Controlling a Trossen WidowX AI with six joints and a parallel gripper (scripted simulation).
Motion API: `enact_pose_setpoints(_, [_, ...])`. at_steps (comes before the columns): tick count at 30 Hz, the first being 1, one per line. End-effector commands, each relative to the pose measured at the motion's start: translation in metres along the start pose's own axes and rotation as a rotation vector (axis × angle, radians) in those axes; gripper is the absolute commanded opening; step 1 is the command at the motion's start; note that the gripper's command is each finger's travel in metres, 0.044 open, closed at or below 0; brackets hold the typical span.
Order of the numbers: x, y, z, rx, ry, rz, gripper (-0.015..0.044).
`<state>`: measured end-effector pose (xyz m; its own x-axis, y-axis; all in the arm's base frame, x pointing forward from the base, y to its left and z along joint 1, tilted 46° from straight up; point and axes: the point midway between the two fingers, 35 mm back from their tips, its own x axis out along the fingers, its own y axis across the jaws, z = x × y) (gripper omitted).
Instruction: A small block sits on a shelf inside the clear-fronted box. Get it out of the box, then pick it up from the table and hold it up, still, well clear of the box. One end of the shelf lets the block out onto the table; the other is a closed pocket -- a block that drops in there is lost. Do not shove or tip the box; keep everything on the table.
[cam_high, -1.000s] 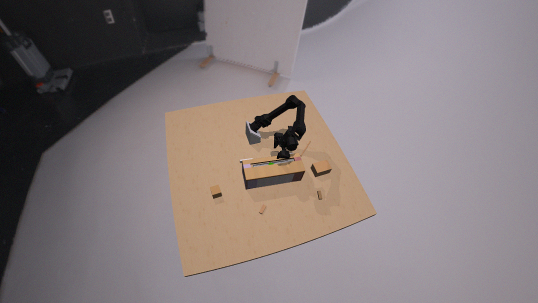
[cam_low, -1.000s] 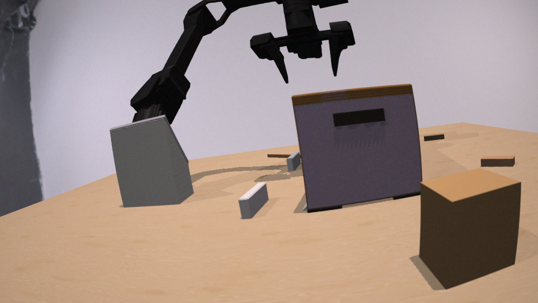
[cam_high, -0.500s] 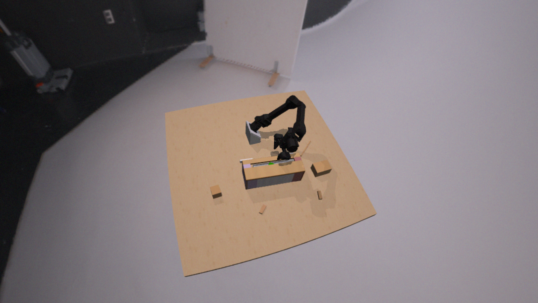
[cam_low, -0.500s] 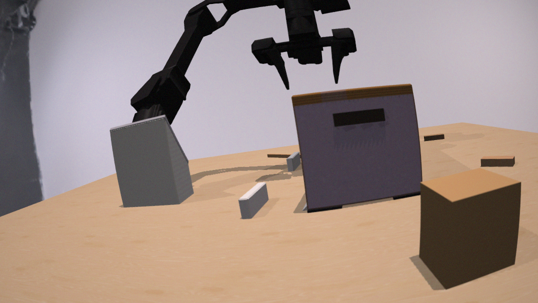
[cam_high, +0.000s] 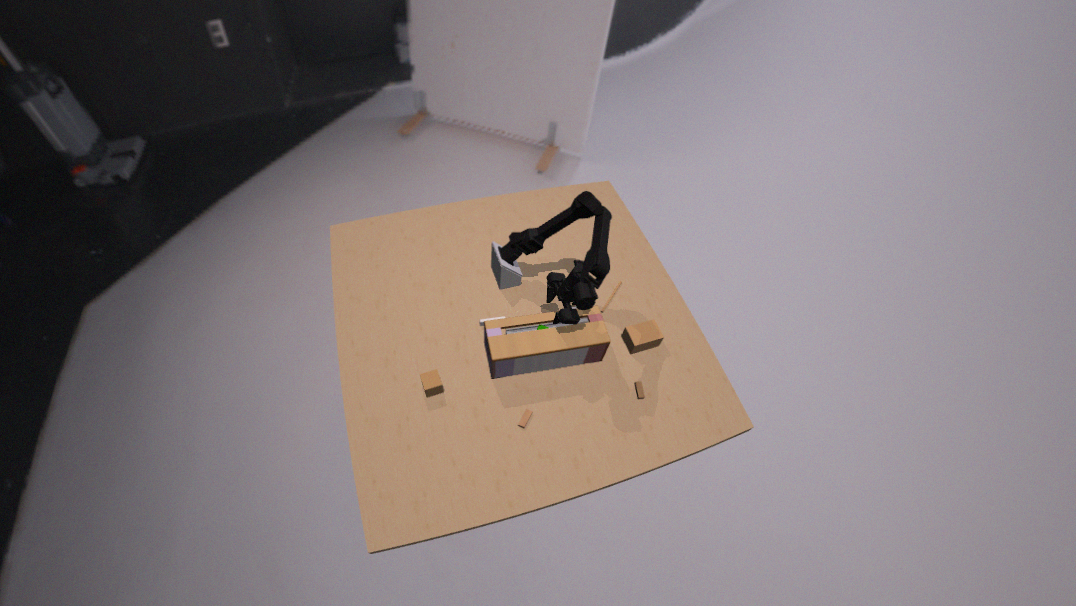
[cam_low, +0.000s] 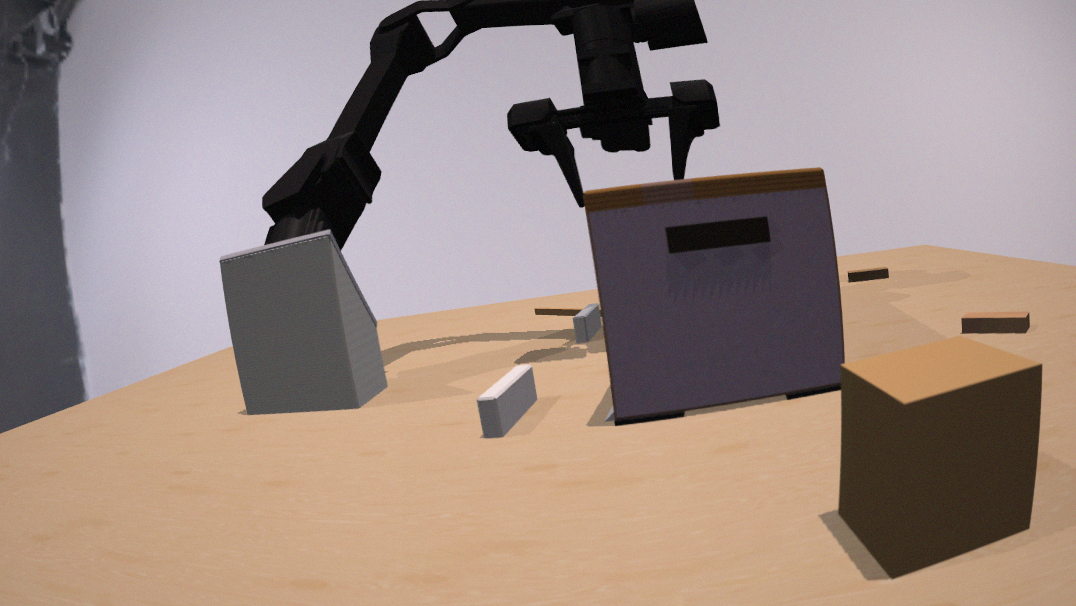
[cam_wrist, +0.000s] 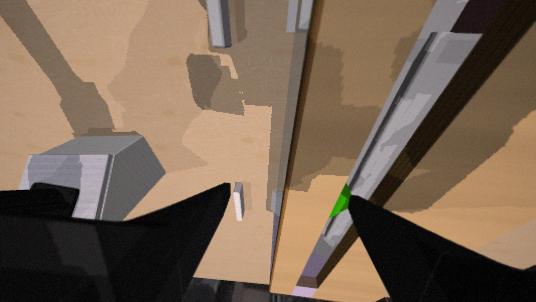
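The long box (cam_high: 547, 353) (cam_low: 715, 316) (cam_wrist: 320, 100) has a wooden top and one purple end wall and stands mid-table. A small green block (cam_high: 542, 326) (cam_wrist: 341, 202) lies on the grey shelf (cam_wrist: 395, 125) inside it, seen through the top opening. My gripper (cam_high: 566, 316) (cam_low: 628, 184) (cam_wrist: 288, 194) is open and empty and points down over the box's top edge. In the wrist view the right fingertip sits right beside the green block. In the exterior view the left finger hangs down outside the box's side. The purple end wall has a dark slot (cam_low: 716, 234).
The arm's grey base (cam_high: 505, 271) (cam_low: 301, 331) (cam_wrist: 95, 175) stands behind the box. A large wooden cube (cam_high: 642, 335) (cam_low: 937, 451) sits near one end and a small cube (cam_high: 431, 381) farther off. Small grey bars (cam_low: 505, 398) (cam_low: 586, 322) (cam_wrist: 238, 201) and wood chips (cam_high: 524, 417) (cam_high: 639, 389) lie around on the table (cam_high: 421, 489).
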<state>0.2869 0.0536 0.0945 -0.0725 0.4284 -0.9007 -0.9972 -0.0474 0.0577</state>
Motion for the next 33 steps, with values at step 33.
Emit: enact_pose_setpoints(33, [0.041, 0.003, 0.002, 0.003, -0.003, 0.001, 0.04])
